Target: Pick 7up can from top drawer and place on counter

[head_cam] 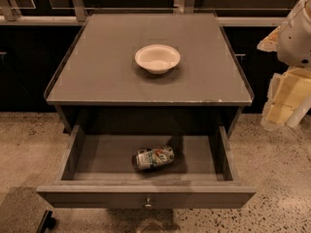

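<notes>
The 7up can lies on its side on the floor of the open top drawer, near the middle and towards the front. It shows a green and white label and a silver end facing left. The drawer is pulled out below the counter, and its front panel carries a small metal knob. My gripper hangs at the right edge of the view, beside the counter's front right corner, well to the right of the can and above drawer level. It holds nothing that I can see.
A white bowl stands on the counter, slightly in front of its centre. Speckled floor surrounds the cabinet. Dark cabinets and a rail run along the back. A dark object sits at the lower left.
</notes>
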`<move>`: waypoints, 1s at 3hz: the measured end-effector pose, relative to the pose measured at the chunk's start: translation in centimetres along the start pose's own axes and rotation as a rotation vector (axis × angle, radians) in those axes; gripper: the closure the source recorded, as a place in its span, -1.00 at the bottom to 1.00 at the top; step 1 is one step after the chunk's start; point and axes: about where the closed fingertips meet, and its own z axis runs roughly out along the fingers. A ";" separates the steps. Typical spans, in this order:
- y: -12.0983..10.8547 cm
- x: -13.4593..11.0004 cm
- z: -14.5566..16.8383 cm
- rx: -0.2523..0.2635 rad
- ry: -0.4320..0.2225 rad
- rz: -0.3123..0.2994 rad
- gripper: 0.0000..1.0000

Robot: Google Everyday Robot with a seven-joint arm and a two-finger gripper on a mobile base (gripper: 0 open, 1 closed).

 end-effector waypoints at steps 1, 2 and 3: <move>0.0 0.0 0.0 0.000 0.000 0.000 -1.00; 0.0 -0.1 0.6 0.014 -0.043 0.002 -1.00; 1.3 -0.2 5.7 -0.034 -0.174 -0.011 -1.00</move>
